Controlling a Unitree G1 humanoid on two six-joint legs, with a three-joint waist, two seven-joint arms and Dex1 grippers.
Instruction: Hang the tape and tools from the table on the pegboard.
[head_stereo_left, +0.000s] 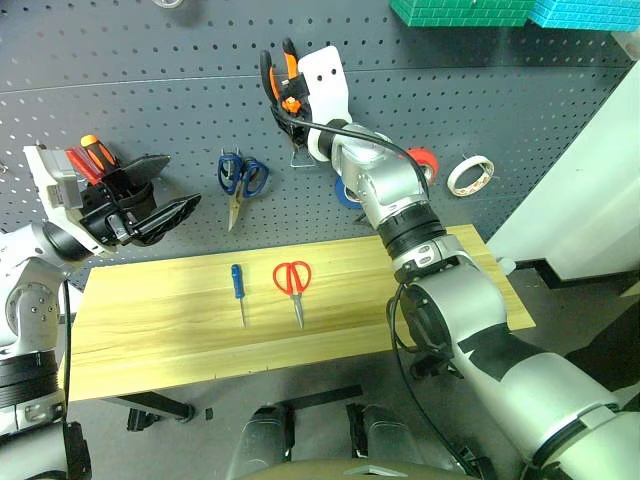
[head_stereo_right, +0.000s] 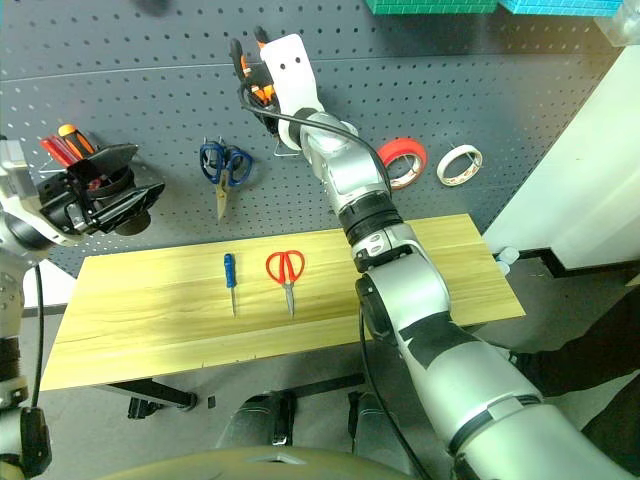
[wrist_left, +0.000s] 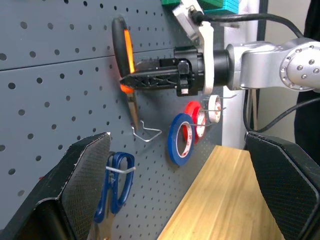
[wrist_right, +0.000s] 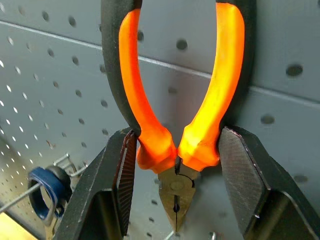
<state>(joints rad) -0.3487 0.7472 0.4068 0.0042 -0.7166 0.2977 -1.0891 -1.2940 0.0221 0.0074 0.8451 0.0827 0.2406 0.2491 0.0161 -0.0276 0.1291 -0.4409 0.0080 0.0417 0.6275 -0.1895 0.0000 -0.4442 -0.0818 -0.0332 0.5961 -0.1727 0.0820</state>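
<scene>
While left jaws gape, right jaws clamp orange-handled pliers (wrist_right: 175, 145), nose down, at pegboard (head_stereo_left: 150, 90).

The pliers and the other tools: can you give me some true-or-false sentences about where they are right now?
1. The right gripper holds the orange-handled pliers against the pegboard. True.
2. The red-handled scissors hang on the pegboard. False: they lie on the table.
3. The blue-handled screwdriver lies on the table. True.
4. The left gripper holds the whitish tape roll. False: its fingers are open and empty; that roll hangs on the pegboard.
</scene>
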